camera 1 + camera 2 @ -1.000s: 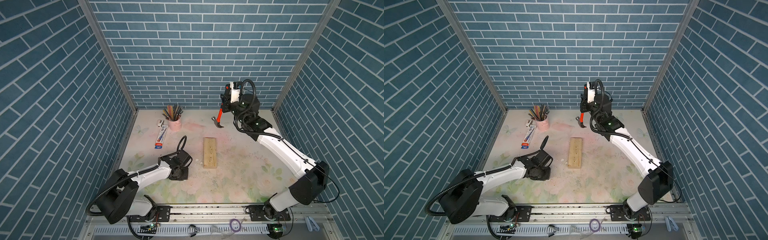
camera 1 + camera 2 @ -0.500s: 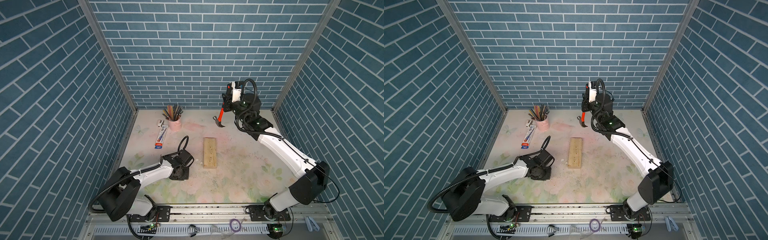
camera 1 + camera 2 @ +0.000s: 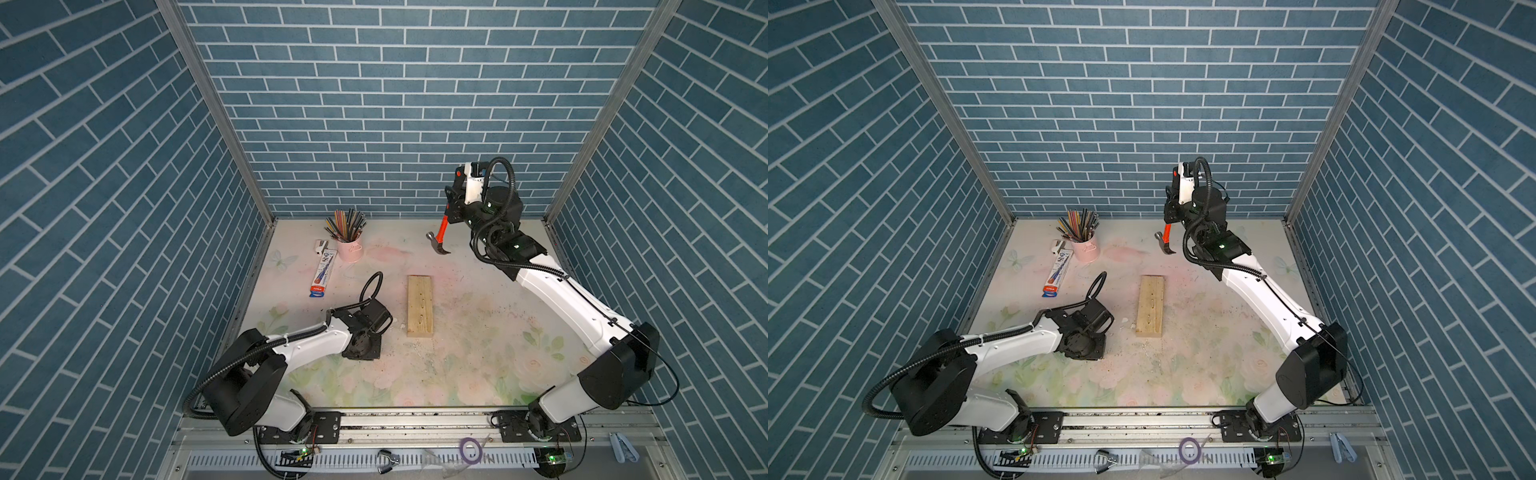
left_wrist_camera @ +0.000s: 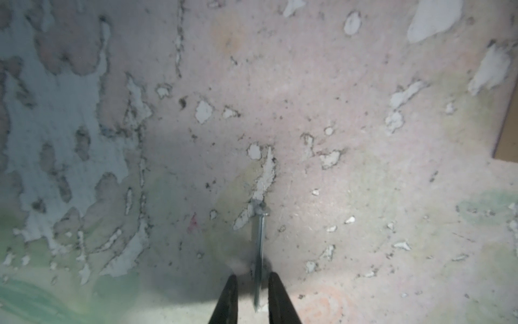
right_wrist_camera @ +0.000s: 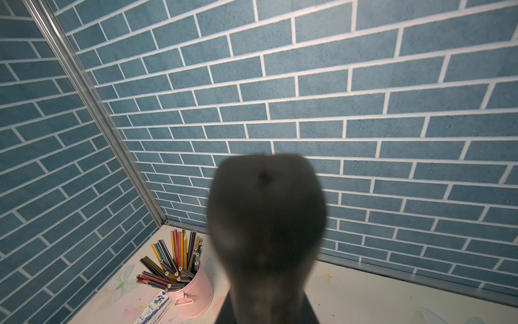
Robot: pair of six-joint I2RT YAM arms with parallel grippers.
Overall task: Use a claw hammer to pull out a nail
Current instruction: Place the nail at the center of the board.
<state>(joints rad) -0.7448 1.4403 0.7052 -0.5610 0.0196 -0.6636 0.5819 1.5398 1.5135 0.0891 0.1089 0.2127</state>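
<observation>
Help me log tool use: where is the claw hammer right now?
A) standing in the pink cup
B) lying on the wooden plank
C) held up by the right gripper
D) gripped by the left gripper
C: in both top views the right gripper clamps the claw hammer by its handle, head hanging down, well apart from the wooden plank.

Both top views look down from high above the front rail [image 3: 415, 419], facing the back wall [image 3: 382, 124], far enough to take in the whole table [image 3: 478, 374]; they share nearly everything. The left wrist camera looks down at the table from very close, with a corner of the wooden board [image 4: 508, 131] at the picture's edge. The right wrist camera faces the back wall's corner, with the black handle end of the claw hammer [image 5: 266, 224] blurred right before the lens. It shares the pencil cup [image 5: 193, 291] with both top views.
</observation>
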